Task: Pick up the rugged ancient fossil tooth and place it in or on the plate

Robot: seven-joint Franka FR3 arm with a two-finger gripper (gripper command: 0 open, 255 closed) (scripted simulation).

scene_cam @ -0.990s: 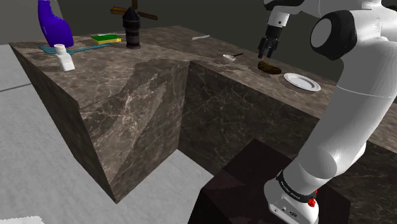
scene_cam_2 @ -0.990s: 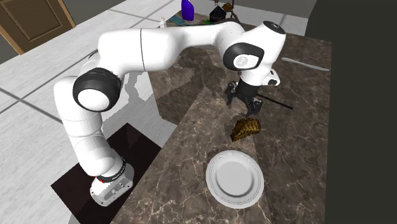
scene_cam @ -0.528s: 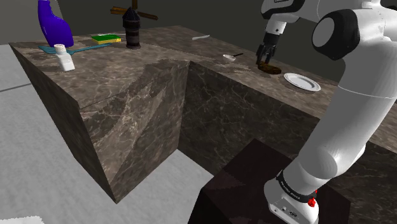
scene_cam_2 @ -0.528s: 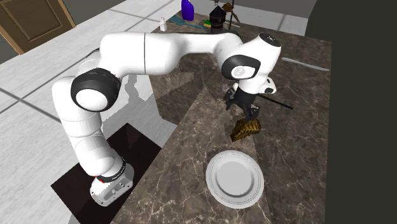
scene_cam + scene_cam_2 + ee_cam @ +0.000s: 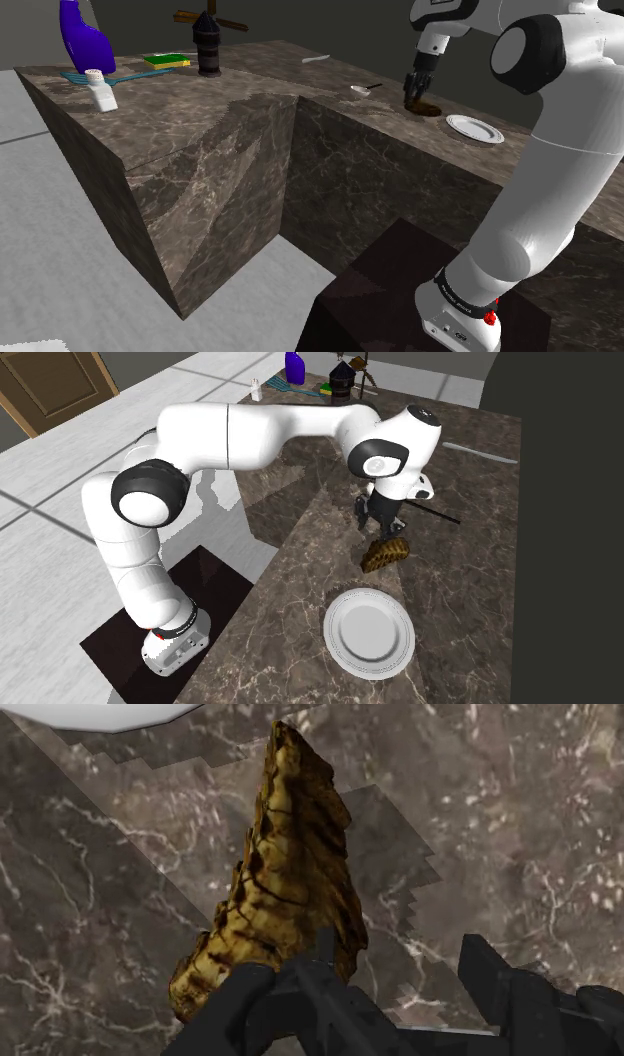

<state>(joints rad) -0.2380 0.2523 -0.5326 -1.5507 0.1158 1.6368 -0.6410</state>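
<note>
The fossil tooth (image 5: 290,874) is a rough, ridged, yellow-brown wedge lying on the dark marble counter (image 5: 200,100). In the shoulder view the tooth (image 5: 427,107) lies just left of the white plate (image 5: 474,128). In the second exterior view the tooth (image 5: 385,555) lies a short way beyond the plate (image 5: 368,632). My black gripper (image 5: 385,532) is down over the tooth's broad end (image 5: 418,95). In the wrist view the gripper (image 5: 370,989) has one finger (image 5: 240,999) against the tooth's base. The other finger (image 5: 490,974) stands clear of it. The plate's rim (image 5: 100,712) lies beyond the tooth's tip.
A spoon (image 5: 362,89) and a knife (image 5: 316,58) lie further along the counter. On its far end stand a blue bottle (image 5: 80,35), a white bottle (image 5: 98,90), a green sponge (image 5: 165,61) and a black grinder (image 5: 208,45). A dark-handled utensil (image 5: 435,512) lies close behind the gripper.
The gripper has dropped from above the counter down onto the tooth's broad end, and its fingers have drawn closer together. The tooth and plate have not moved.
</note>
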